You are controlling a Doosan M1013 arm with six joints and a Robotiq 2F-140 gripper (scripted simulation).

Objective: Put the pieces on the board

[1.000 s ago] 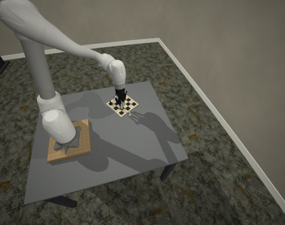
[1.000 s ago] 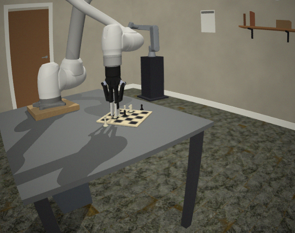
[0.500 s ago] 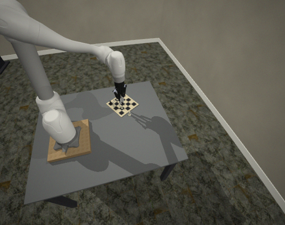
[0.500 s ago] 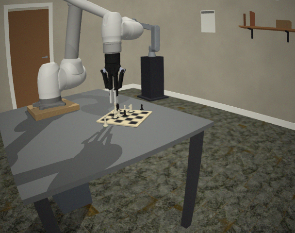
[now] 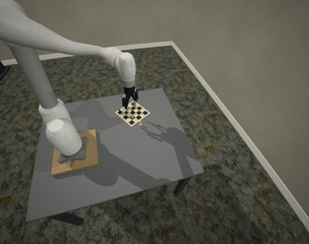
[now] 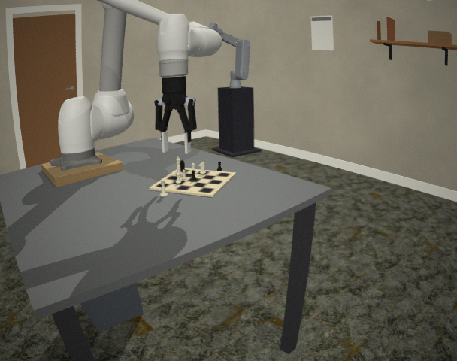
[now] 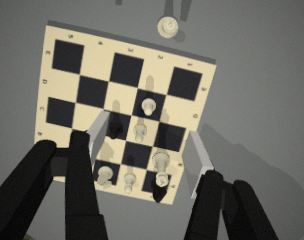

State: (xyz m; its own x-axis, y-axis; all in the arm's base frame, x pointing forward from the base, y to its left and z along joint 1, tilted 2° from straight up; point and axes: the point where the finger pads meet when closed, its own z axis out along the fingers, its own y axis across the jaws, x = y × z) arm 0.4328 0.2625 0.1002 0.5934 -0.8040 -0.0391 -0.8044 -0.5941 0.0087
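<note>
My gripper (image 5: 128, 102) (image 6: 176, 147) (image 7: 146, 134) is open and empty, hanging above the small chessboard (image 5: 143, 108) (image 6: 189, 193) (image 7: 126, 43). Several white and black pieces stand upright on the board, clustered on the side under the gripper. One white piece (image 7: 148, 107) stands on a dark square just ahead of the open fingers. A tall white piece (image 6: 177, 168) stands among the cluster. The white queen (image 5: 140, 122) (image 6: 163, 189) (image 7: 168, 26) stands on the table just off the board's edge. A black pawn (image 6: 219, 165) stands by the board's far edge; I cannot tell whether it is on the board.
The board lies on a grey table (image 5: 138, 157) (image 6: 104, 221). The arm's base sits on a wooden block (image 5: 89, 160) (image 6: 81, 172) at the table's other end. A second arm on a black pedestal (image 6: 235, 120) stands on the floor behind the table.
</note>
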